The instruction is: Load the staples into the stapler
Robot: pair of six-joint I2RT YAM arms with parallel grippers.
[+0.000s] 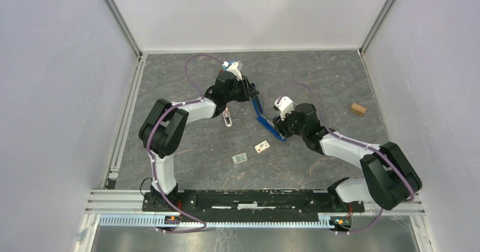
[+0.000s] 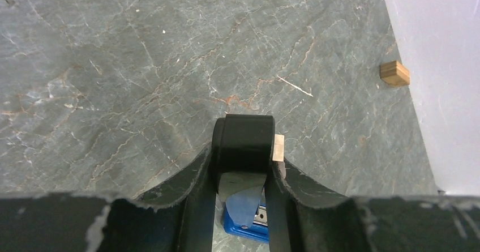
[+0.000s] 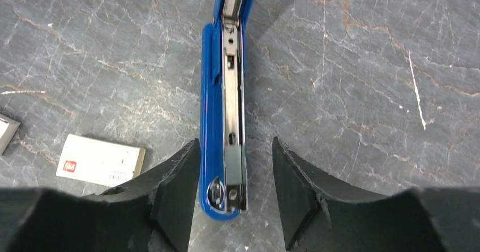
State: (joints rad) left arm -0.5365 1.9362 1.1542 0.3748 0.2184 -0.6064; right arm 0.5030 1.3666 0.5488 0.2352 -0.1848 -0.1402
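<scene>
The blue stapler lies opened in a V near the table's middle. My left gripper is shut on its raised black upper arm. The blue base shows below, between the fingers. A small pale tab sticks out beside the black part; I cannot tell what it is. My right gripper is open around the end of the base. In the right wrist view the base's silver rail runs up between the jaws: the left finger touches the blue side and the right finger stands apart. Two small white staple boxes lie in front of the stapler.
One staple box lies just left of my right gripper, with the corner of another at the frame's edge. A small white object lies under the left forearm. A wooden block sits at the right, near the wall.
</scene>
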